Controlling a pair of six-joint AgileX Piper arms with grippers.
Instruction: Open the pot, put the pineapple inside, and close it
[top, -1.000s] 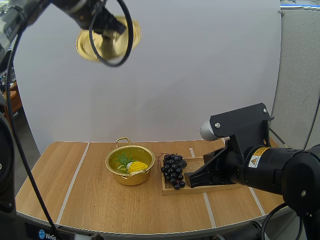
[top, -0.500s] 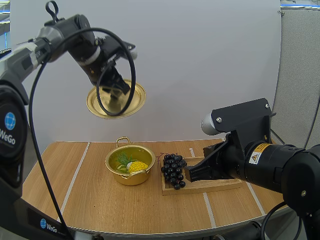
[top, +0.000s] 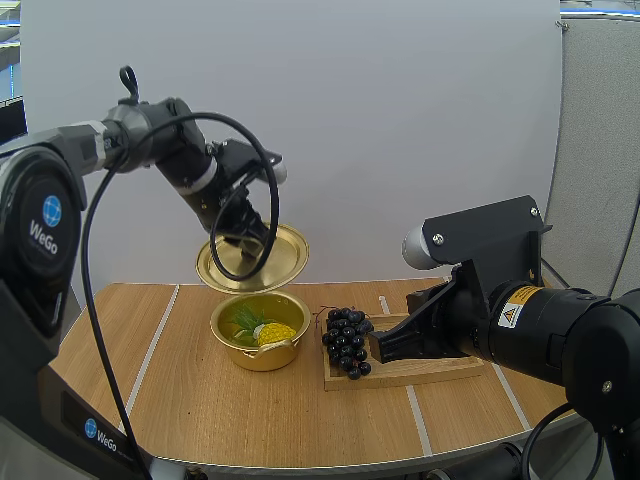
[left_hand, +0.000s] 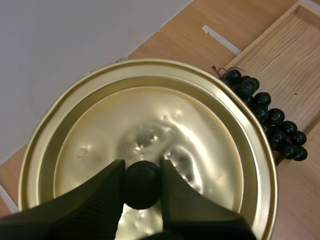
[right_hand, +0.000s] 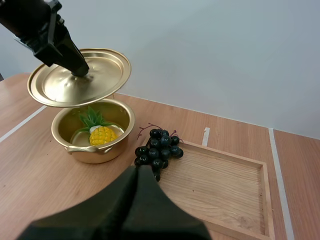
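The pineapple (top: 275, 333) sits in the pot (top: 262, 358) at the middle of the desk (top: 200, 400). Your left tool (left_hand: 142, 170) grips the lid (top: 287, 252) by its knob (left_hand: 142, 184) just above the pot, offset toward the back edge. Lowered so, the lid may catch the rim. Your right tool (right_hand: 140, 172) is closed and empty.

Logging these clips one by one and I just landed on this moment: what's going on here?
The left gripper holds the gold lid by its black knob, slightly tilted, just above the open pot. The pineapple already lies inside the pot, so only the closing is left. The right gripper is shut on nothing and hangs over the wooden tray, close to the grapes at the tray's end nearest the pot.
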